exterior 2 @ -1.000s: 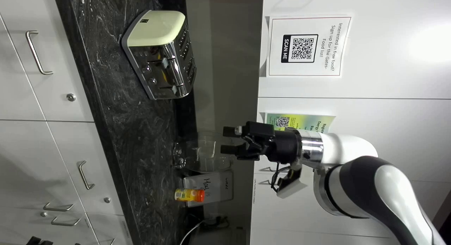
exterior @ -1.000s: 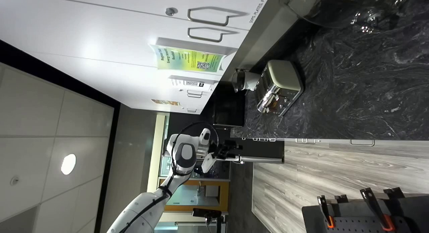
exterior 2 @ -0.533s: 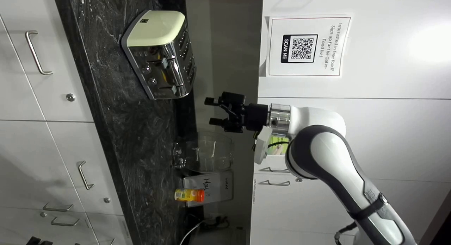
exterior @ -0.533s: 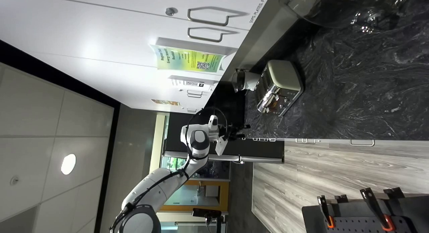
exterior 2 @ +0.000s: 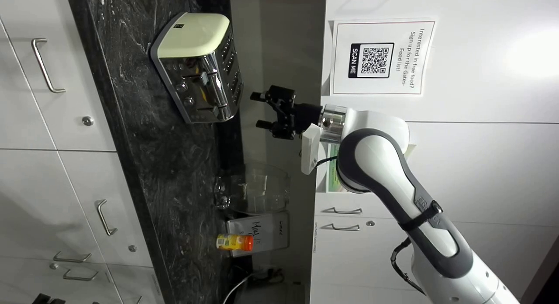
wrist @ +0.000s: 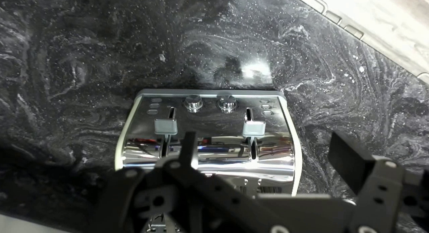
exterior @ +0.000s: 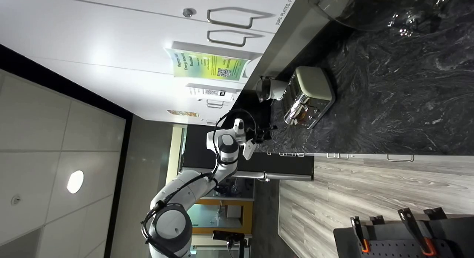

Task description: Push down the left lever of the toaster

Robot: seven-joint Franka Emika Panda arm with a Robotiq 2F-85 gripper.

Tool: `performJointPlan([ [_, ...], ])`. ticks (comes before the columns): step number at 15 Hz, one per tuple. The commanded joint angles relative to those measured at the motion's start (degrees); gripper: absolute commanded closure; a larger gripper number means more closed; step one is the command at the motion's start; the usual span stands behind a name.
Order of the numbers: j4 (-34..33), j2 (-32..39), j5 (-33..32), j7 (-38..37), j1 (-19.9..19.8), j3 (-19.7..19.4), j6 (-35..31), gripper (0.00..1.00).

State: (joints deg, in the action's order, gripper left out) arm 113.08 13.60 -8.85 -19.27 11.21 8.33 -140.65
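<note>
1. the toaster (exterior 2: 196, 68) is stood upright on the counter (exterior 2: 170, 181); the exterior views are turned on their sides, so height is read across them.
2. since its face is seen base-up in the wrist view, the left lever (wrist: 254, 128) is judged to be the one shown on the right there; the other lever (wrist: 166, 126) is seen at a matching height, so the press is judged not yet made.
3. the left lever is set lower than the gripper (exterior 2: 257, 110) and is framed between the fingers (wrist: 350, 161) in the wrist view; exact alignment cannot be told. a stroke straight down its upright slot (wrist: 253, 151) is called for.
4. the fingers are spread wide with nothing held, and no contact with the toaster is seen; if they are left so, the lever may be straddled rather than pressed.
5. the arm (exterior 2: 399, 190) is slanted down from above and bent at the wrist, so that the gripper is pointed toward the counter.
</note>
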Motion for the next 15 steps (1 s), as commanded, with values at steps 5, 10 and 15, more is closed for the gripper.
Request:
performJointPlan([
  [5, -2.15, 1.69, -1.15, -1.92, 1.58, -1.41, -0.09, 0.00],
  [10, -5.72, 4.80, -2.42, -3.95, 3.16, -2.66, 0.01, 0.52],
  [15, -9.03, 8.46, -4.49, -6.13, 4.98, -4.37, -0.73, 0.89],
])
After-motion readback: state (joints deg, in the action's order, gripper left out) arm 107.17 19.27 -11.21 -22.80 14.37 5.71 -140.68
